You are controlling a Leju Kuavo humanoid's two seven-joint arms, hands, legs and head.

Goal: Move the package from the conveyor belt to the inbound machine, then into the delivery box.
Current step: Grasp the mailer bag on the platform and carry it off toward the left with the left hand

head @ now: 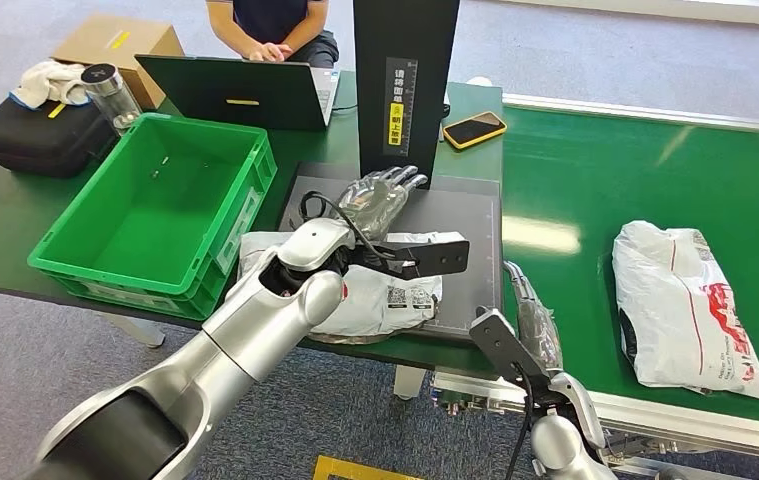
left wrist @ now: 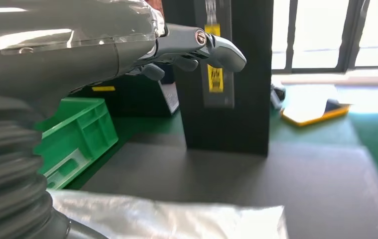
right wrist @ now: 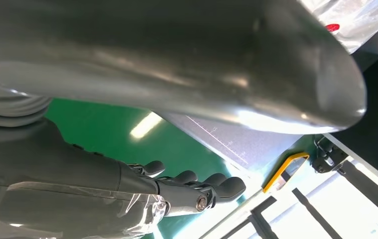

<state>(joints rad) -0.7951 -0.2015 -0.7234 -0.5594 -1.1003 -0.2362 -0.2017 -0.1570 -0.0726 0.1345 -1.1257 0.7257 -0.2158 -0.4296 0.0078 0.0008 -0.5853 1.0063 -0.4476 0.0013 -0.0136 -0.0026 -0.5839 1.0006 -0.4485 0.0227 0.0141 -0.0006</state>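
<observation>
Left hand (head: 380, 200) spread, empty, over the scanner pad (head: 465, 215); package (head: 375, 290) lies under its arm. Right hand (head: 535, 325) low at conveyor edge, probably open.

Green table (head: 15, 235) with crate (head: 155, 215), laptop (head: 235, 92)

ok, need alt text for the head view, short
The robot's left hand hovers open over a dark scanning mat, above a white package lying on it, with an empty green bin to the left. A second white package lies on the green conveyor belt; a seated person works at a laptop behind.
</observation>
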